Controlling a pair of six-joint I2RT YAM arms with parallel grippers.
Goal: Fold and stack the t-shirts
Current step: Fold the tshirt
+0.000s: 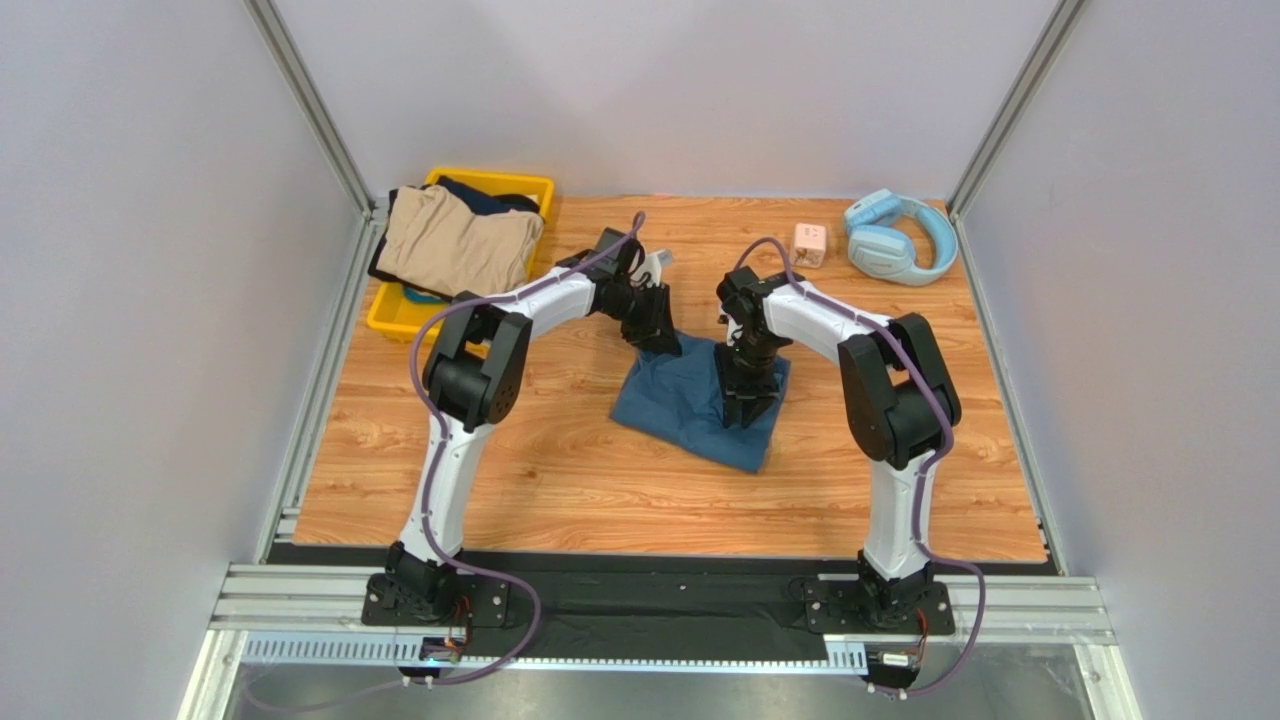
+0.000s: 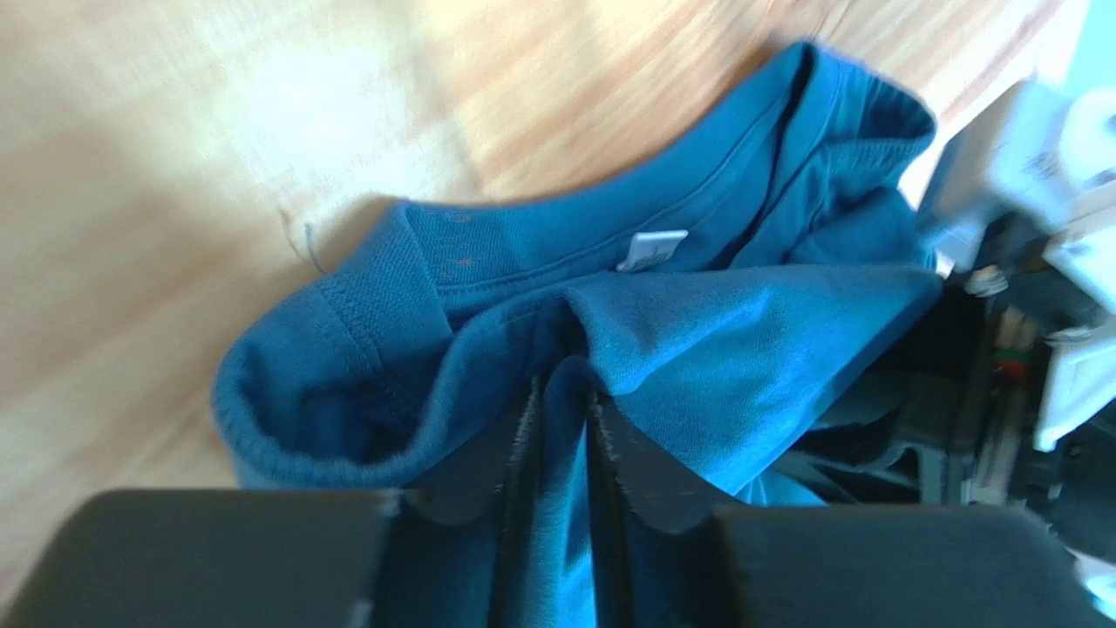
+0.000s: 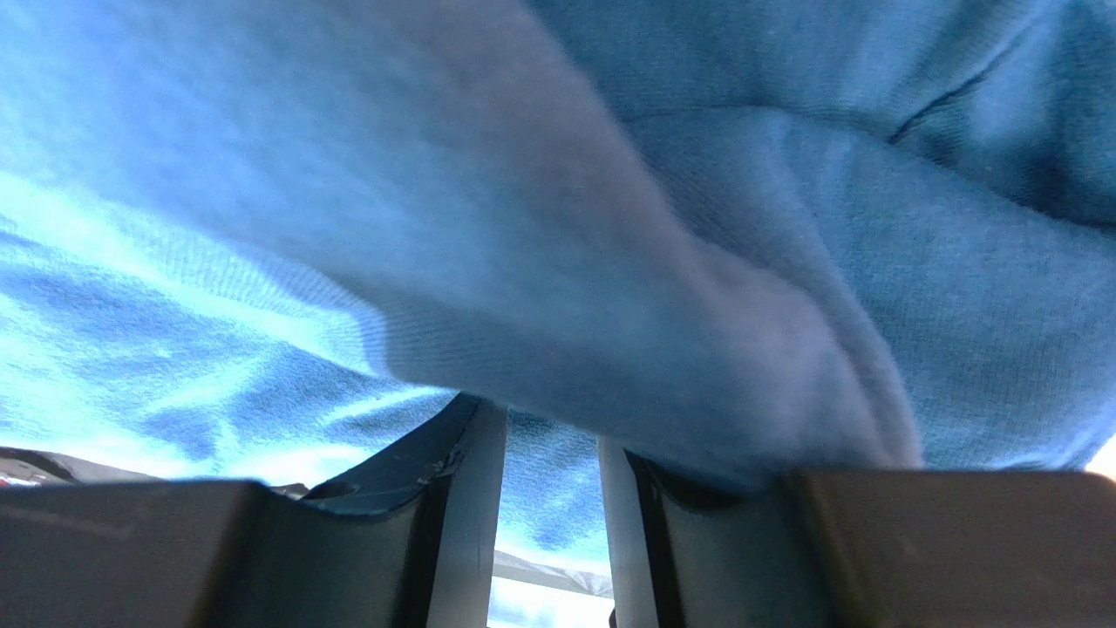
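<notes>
teal shirt [image 1: 679, 408] lies bunched in a rough square at the middle of the table [image 1: 526, 480], both arms reaching over it. the left gripper [image 1: 657, 327] sits at the shirt's 11 o'clock corner; in its wrist view the jaws are narrow, pinching a raised fold of the teal cloth, with the collar curving beyond them. the right gripper [image 1: 747, 402] points down onto the shirt's 3 o'clock side; its wrist view is filled with teal cloth draped over the fingers, the jaws narrow with cloth in the gap. a yellow bin [image 1: 394, 312] stands at the table's 10 o'clock corner, a tan shirt [image 1: 458, 240] heaped over it and a navy shirt [image 1: 484, 195] showing at its 12 o'clock edge. light-blue headphones [image 1: 899, 236] rest at the 2 o'clock corner, a small pale cube [image 1: 810, 243] just beside them at their 9 o'clock. a white tag [image 2: 651, 249] shows inside the collar.
</notes>
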